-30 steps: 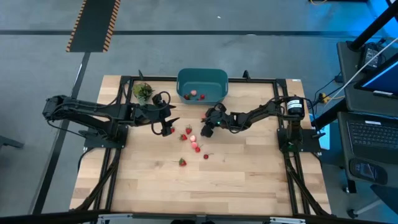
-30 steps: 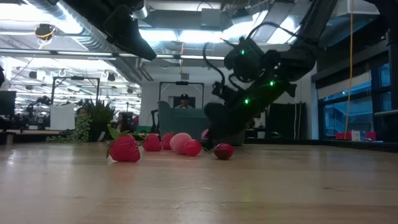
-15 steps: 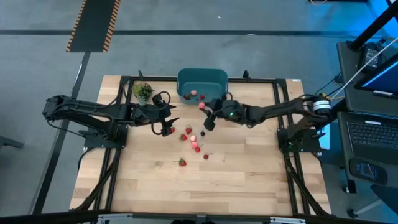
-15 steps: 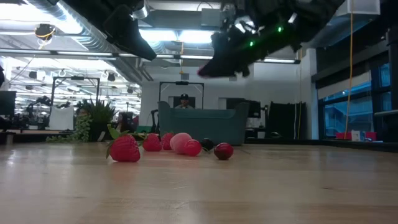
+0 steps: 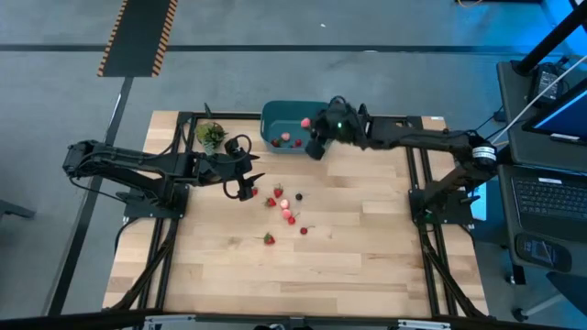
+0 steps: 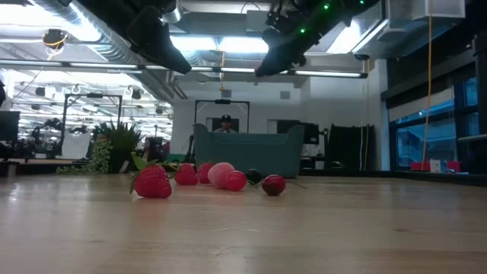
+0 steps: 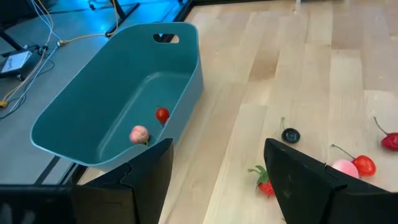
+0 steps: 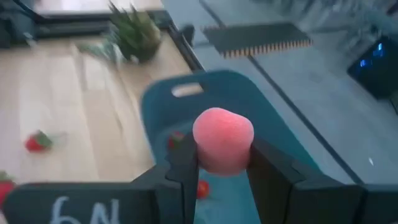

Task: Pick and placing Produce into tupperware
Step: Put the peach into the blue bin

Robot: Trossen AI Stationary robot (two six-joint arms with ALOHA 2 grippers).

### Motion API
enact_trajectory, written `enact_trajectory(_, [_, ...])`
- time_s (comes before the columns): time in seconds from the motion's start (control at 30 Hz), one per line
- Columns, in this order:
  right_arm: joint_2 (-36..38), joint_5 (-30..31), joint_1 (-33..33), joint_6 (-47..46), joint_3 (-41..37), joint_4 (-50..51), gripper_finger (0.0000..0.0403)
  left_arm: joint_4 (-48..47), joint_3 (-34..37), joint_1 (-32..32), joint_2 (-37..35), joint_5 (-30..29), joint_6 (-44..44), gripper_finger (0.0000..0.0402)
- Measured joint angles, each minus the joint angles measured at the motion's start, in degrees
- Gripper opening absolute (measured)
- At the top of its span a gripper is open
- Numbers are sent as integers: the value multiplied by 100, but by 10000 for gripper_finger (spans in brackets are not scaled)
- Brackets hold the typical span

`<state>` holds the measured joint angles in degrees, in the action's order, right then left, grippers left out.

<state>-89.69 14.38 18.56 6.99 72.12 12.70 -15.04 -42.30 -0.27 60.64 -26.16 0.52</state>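
Right gripper (image 8: 222,163) jaws clamp a smooth, rounded pink produce piece (image 8: 222,140) above the glossy teal tupperware (image 8: 273,143); left gripper (image 7: 217,165) beside it, jaws wide, empty.

A robotics lab in an open office hall: exposed ceiling ducts (image 6: 91,46) and strip lights overhead, a laptop (image 5: 550,197) on a stand beside the wooden worktop (image 5: 348,266), hazard-striped tape (image 5: 138,37) on the grey floor.

a pale wooden worktop (image 5: 303,266) stands on a grey floor (image 5: 303,23) marked with a black-and-orange striped strip (image 5: 138,37). beyond it, bright ceiling lights (image 6: 209,42), exposed ducts (image 6: 84,34), tall windows (image 6: 426,133) and a potted plant (image 6: 114,144).
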Motion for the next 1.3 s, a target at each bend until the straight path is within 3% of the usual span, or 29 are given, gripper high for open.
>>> enact_trajectory(0.1, [-9, -362, 394, 158, 317, 529, 115, 1, 0, 2, 0, -33, -298, 245])
enact_trajectory(0.27, [-208, -1207, 1089, 274, 604, 569, 115, 226, 0, 55, 0, -382, -1056, 245])
enact_trajectory(0.5, [-1191, -2306, 1777, 491, 1252, 930, 116, 723, -2, 616, 0, -437, -1693, 245])
enact_trajectory(0.67, [-2015, -2383, 1841, 694, 2088, 1522, 116, 1213, -2, 1218, 0, -344, -1962, 245])
enact_trajectory(0.8, [-2622, -2657, 1805, 839, 2693, 2056, 116, 1658, -2, 1761, -2, 348, -2064, 245])
enact_trajectory(1.3, [-3992, -2670, 1371, 998, 4000, 2762, 116, 2517, -2, 2894, 26, 1223, -2022, 245])
